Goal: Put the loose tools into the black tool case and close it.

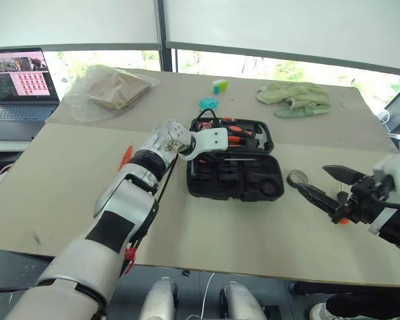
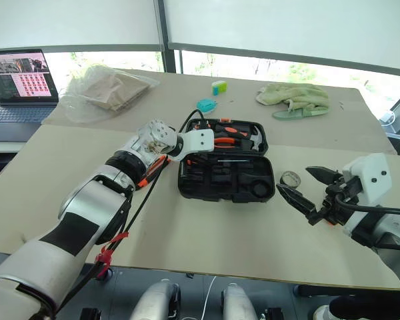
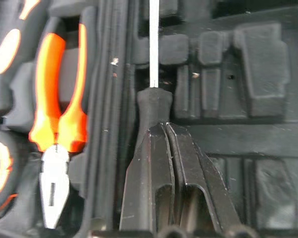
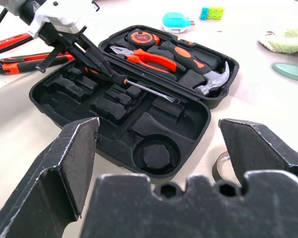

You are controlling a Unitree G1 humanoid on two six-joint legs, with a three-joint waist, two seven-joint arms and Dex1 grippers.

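A tan table point(image 1: 267, 227) is filling most of the room, made of two boards meeting at a seam. Behind it, white blinds point(image 1: 287, 23) are hanging over windows point(image 1: 267, 67), with daylight and greenery showing below them. A laptop point(image 1: 20, 83) is glowing at the far left.

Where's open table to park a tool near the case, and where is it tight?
Bare table runs along the near edge in front of the black tool case, and between the case and the green cloth. Tight spots: the case's left side, where the left gripper, shut empty over a screwdriver, crosses loose tools; and its right, where the tape roll sits by the open right gripper.
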